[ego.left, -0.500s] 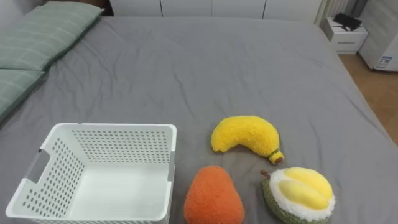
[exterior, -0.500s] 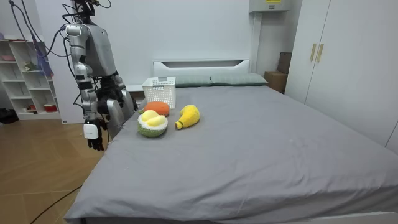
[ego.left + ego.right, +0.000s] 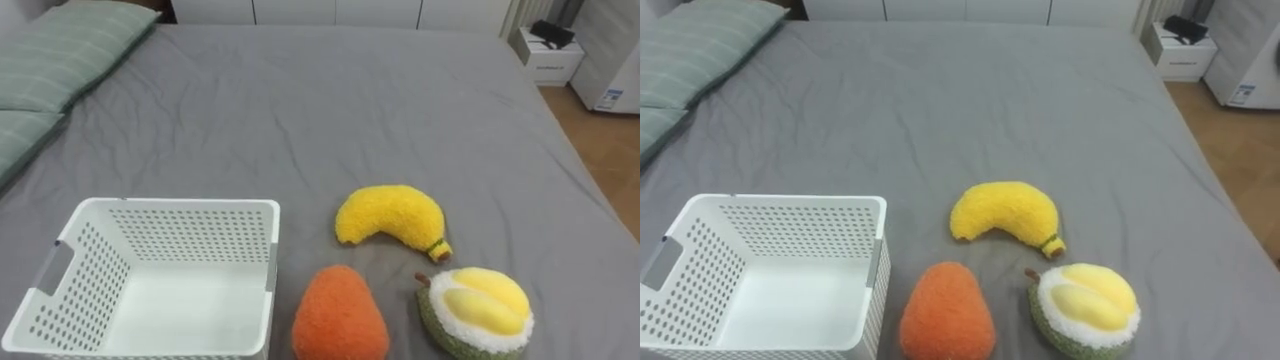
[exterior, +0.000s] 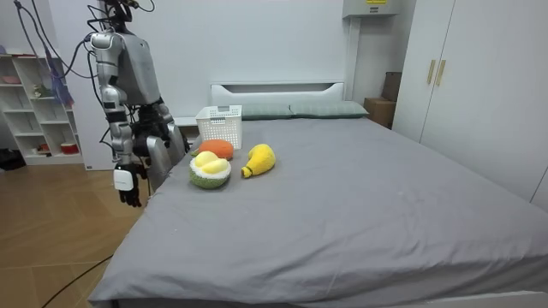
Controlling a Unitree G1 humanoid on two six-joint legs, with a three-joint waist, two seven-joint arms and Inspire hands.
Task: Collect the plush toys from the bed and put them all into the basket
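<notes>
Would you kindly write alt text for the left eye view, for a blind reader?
Three plush toys, a yellow banana, an orange fruit and a cut durian, lie on a grey bed, right of a white perforated basket; green pillows sit upper left.

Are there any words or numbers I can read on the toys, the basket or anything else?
Banana, orange toy, durian, basket: no writing.
Blue label on the white washing machine beside the bed: too small to read.
Yellow sign high on the wall: too small to read.
</notes>
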